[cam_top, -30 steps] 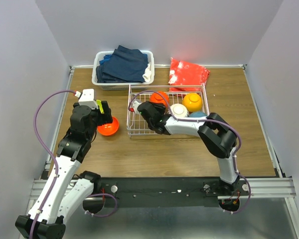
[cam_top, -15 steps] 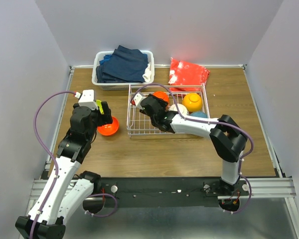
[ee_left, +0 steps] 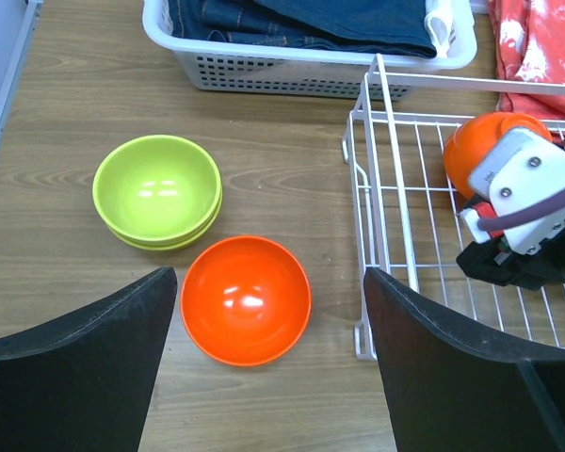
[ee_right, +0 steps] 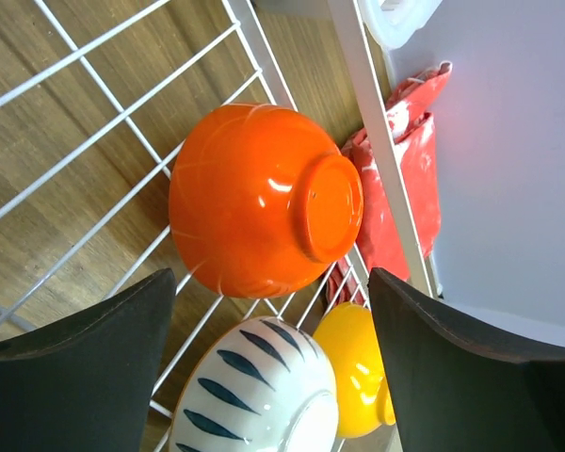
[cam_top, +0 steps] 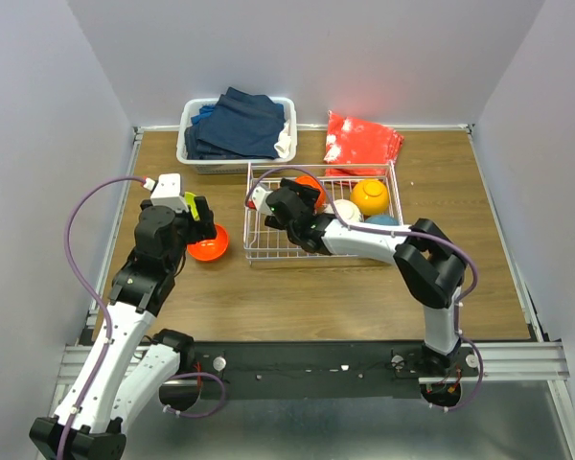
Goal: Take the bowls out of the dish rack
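The white wire dish rack [cam_top: 268,251] holds an overturned red-orange bowl [cam_top: 312,184], a white dark-striped bowl [cam_top: 347,210], a yellow-orange bowl [cam_top: 370,196] and a teal bowl [cam_top: 381,221]. My right gripper [ee_right: 271,282] is open inside the rack [ee_right: 104,132], its fingers flanking the red-orange bowl [ee_right: 254,202] and the striped bowl [ee_right: 254,395] without touching them. On the table left of the rack [ee_left: 377,188] sit a red-orange bowl [ee_left: 246,298] and two stacked lime green bowls [ee_left: 157,188]. My left gripper [ee_left: 268,282] hovers open above that red-orange bowl, holding nothing.
A white plastic tub [cam_top: 187,153] of dark blue clothes stands behind the rack at the back left. A red cloth [cam_top: 362,142] lies at the back, right of the tub. Walls close the table on three sides.
My right gripper has opened wide and moved back and left inside the rack, up to the red-orange bowl. The left arm has stayed still.
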